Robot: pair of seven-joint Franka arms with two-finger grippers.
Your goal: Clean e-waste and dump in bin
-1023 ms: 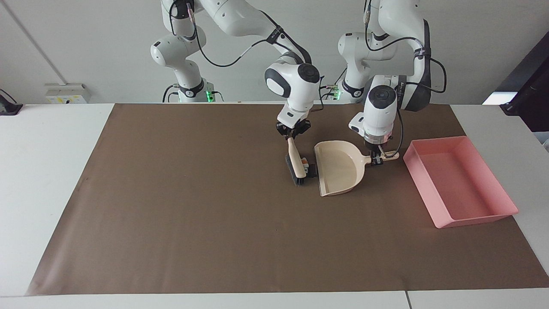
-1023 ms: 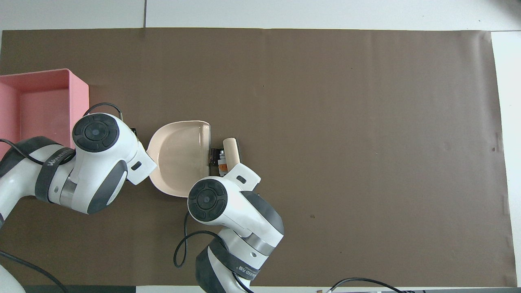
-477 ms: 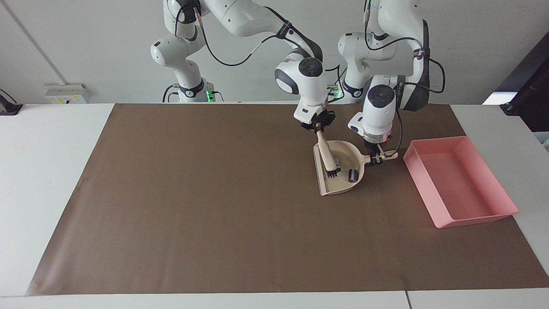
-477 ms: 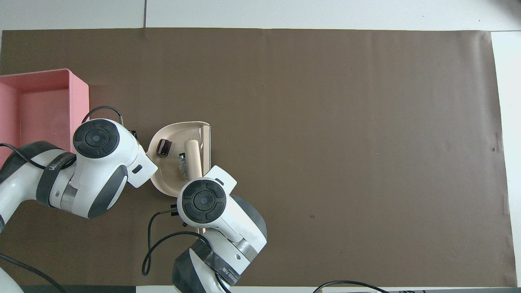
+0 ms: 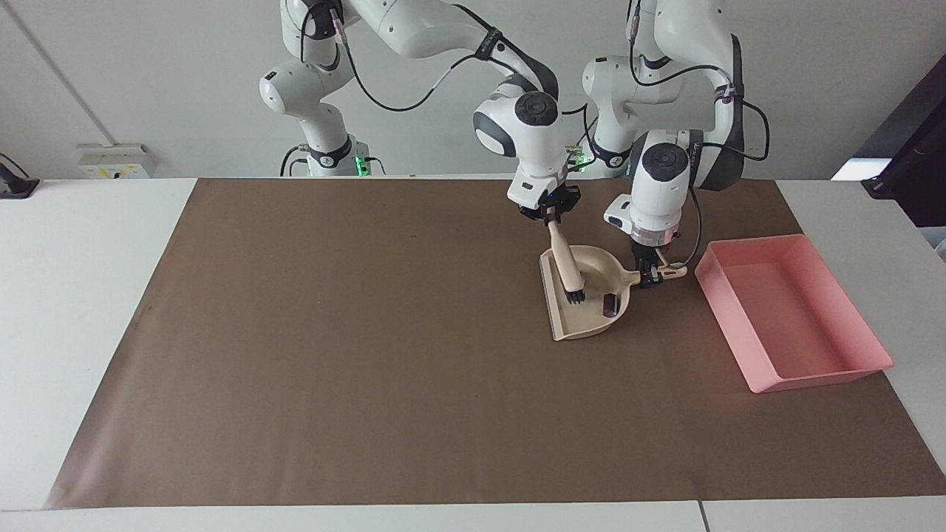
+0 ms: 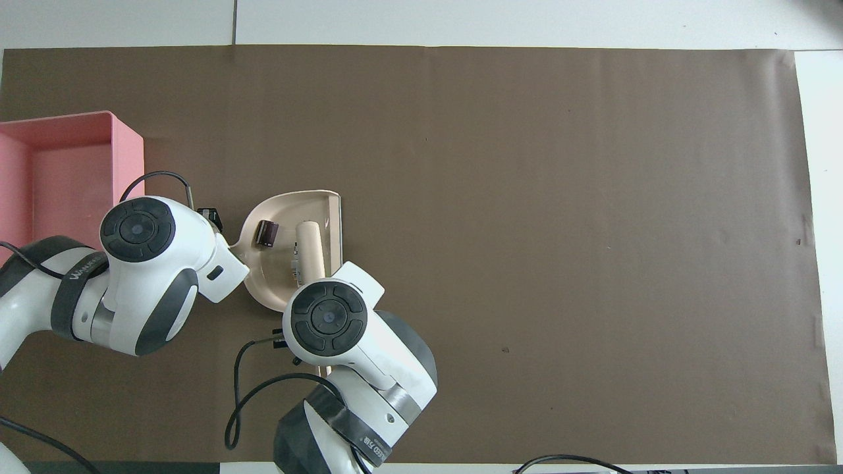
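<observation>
A cream dustpan (image 5: 584, 295) is seen right of centre in the facing view, on the brown paper mat (image 5: 369, 355), and left of centre in the overhead view (image 6: 290, 253). Its handle is clamped by the left gripper (image 5: 650, 275), whose fingers are closed on it. A small cream brush (image 5: 565, 270) is gripped by its handle in the right gripper (image 5: 548, 216), with the dark bristles held over the dustpan. The dark purplish-black block (image 5: 610, 304) lies in the pan, near its back wall (image 6: 267, 233). The white part (image 6: 296, 266) is glimpsed only in the overhead view, just beside the brush, inside the pan. The pink bin (image 5: 794, 314) is placed at the right of the facing view, beside the dustpan, toward the left arm's end of the table.
</observation>
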